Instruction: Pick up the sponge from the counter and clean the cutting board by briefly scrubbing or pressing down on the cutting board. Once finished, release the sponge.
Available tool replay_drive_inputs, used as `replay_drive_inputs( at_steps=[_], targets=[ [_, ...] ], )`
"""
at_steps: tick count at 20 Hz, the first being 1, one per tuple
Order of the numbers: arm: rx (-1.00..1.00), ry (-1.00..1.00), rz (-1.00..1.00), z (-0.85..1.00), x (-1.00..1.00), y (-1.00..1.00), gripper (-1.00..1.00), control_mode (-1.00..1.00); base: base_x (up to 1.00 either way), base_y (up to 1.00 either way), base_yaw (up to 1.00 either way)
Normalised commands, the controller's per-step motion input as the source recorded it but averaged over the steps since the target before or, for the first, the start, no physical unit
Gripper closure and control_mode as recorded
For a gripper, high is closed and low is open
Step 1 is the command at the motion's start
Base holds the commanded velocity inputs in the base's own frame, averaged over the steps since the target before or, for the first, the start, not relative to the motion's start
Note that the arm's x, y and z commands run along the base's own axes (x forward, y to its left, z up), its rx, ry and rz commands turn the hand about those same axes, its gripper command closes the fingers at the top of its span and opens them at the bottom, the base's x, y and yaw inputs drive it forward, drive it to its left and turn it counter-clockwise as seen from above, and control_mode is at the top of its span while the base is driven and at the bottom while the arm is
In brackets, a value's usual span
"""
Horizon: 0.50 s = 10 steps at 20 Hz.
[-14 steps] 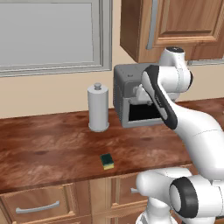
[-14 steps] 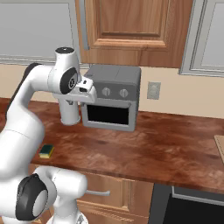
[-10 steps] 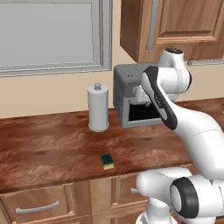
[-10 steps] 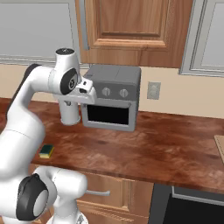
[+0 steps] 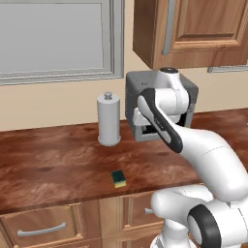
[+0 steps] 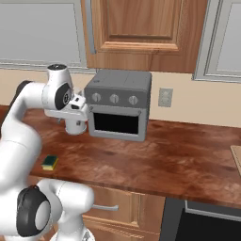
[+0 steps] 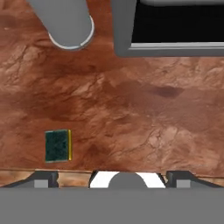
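Sponge at counter front edge; gripper spread and empty above it.

The sponge [image 5: 118,178], a small rectangular block with a dark green scouring top over a yellow body, lies flat near the front edge of the glossy reddish-brown wood-grain counter [image 5: 53,164]. The gripper [image 7: 113,178] hangs above, fingers wide apart, holding nothing. Farther back stand a grey cylindrical canister [image 5: 109,119] and a boxy grey toaster oven [image 6: 119,111], its cavity dark.

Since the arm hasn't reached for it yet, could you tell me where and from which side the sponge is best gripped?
Probably from straight above, jaws closing across the two long sides of the sponge. It lies flat, green face up, near the front edge of the counter with bare wood all round, so nothing blocks a top approach. The gripper is open, and the narrow width looks like the easier span to fit.
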Motion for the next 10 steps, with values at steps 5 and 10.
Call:
replay_drive_inputs(
  at_steps=[5, 10],
  targets=[
    [0.0, 0.16, 0.05, -0.39, 0.0, 0.47, -1.0, -1.0, 0.0, 0.0, 0.0],
    [0.0, 0.16, 0.02, -0.44, 0.0, 0.41, -1.0, -1.0, 0.0, 0.0, 0.0]
  ],
)
